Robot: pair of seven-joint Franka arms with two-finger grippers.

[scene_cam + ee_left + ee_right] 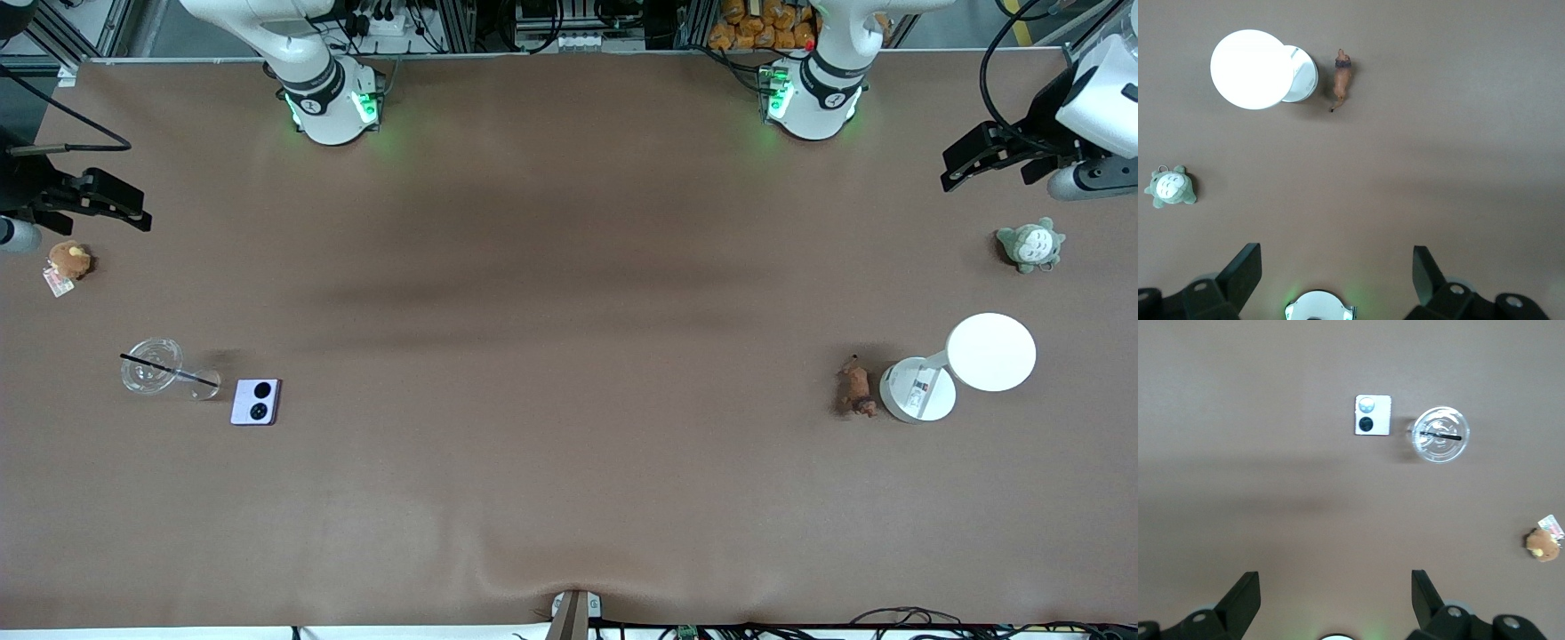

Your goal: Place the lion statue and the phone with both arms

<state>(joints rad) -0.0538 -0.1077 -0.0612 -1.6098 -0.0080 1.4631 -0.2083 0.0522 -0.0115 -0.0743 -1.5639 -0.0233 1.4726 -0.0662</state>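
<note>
Lion statue (pixel 857 388) lies on desk (pixel 569 356), right by white lamp's (pixel 965 369) base at left arm's end; long axis runs toward your front camera, head is at the end nearer that camera. Phone (pixel 256 402) flat beside clear cup (pixel 153 365), lenses up. Left claw (pixel 982 160) and right claw (pixel 93 200) hover open, empty.

No words, brands or numbers can be read anywhere here. The white round-based lamp with its flat disc head (pixel 918 391) carries a small printed sticker on its base, but the print is too small to make out. The round brown plush toy (pixel 69 260) has a pale tag with pinkish marks lying beside it, also unreadable. The squarish pale lavender folded phone (pixel 257 402) shows only its two black circles, no lettering.
</note>
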